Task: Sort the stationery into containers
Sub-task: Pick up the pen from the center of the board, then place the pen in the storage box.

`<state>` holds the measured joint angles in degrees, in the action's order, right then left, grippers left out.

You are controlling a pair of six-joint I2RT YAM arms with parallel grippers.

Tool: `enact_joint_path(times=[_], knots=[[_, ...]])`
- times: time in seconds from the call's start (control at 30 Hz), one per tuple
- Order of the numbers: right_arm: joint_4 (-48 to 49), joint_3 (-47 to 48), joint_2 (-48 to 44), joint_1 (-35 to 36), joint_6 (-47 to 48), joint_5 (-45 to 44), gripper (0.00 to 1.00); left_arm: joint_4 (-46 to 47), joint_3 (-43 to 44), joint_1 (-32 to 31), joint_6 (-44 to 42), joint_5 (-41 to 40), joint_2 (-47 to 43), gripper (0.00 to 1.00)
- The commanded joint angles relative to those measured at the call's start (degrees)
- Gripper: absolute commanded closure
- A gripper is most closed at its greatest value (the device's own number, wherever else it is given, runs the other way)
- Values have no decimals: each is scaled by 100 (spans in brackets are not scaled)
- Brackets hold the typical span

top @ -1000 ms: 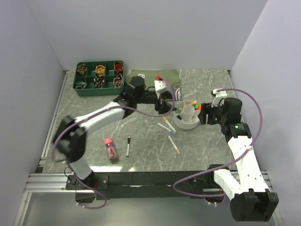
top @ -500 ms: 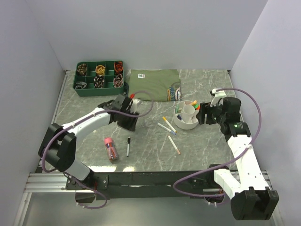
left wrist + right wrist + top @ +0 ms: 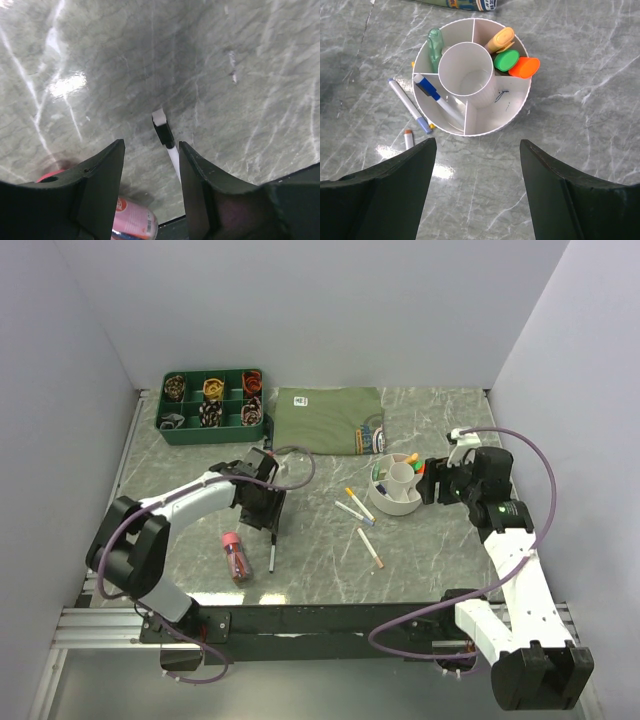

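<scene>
Left claw [image 3: 151,146] gapes over a black-capped pen [image 3: 163,134]; right claw [image 3: 477,142] gapes before the organiser [image 3: 496,114], its scribble [image 3: 501,93] illegible.

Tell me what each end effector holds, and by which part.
Nothing is held. Left end effector stands open over a pen; right end effector is open.

Counted four loose pens [image 3: 371,548] lying on the worktop [image 3: 440,550], five more pens and markers [image 3: 506,60] standing in one white round organiser [image 3: 495,115] with one central cup [image 3: 467,80], one pink-capped tube [image 3: 235,556], one folded olive cloth [image 3: 325,420] and one green compartment tray [image 3: 205,436].
</scene>
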<state>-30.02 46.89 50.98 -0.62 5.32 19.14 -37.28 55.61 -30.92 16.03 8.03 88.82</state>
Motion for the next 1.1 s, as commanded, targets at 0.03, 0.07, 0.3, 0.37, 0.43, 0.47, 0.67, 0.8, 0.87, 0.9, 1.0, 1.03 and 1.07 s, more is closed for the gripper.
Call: enact_joint_path(times=[0.03,0.07,0.3,0.37,0.43,0.47,0.67,0.8,0.87,0.9,1.0,1.03,1.07], knots=[[154,-31,-229,36,-66,-6,25,115,169,-20,14,164,451,47],[163,-49,-264,36,-75,-6,24,115,230,-20,14,164,522,47],[225,-207,-352,36,-58,11,24,63,397,-99,-118,260,953,65],[260,-242,-378,36,-49,2,24,28,467,-108,-196,365,1058,81],[286,-251,-396,36,-31,-24,24,-86,564,-108,-284,488,1138,96],[286,-242,-405,36,-23,-50,24,-174,721,-108,-389,489,1138,99],[260,-49,-396,36,127,-173,24,-1919,2758,42,-1346,1258,1568,99],[295,-23,-361,36,171,-243,24,-2503,4989,60,-1814,2314,2330,99],[286,-14,-352,36,188,-261,24,-2286,6134,24,-1893,2745,2596,99],[304,-14,-361,36,197,-270,24,-2084,6346,-19,-1937,3304,2736,99],[295,30,-335,36,197,-331,24,-239,6218,-81,-1745,4089,2511,99],[278,48,-334,36,223,-375,24,686,5372,-99,-1639,4266,2326,99],[234,109,-317,36,241,-393,24,1618,4841,-134,-1108,4390,2116,99]])
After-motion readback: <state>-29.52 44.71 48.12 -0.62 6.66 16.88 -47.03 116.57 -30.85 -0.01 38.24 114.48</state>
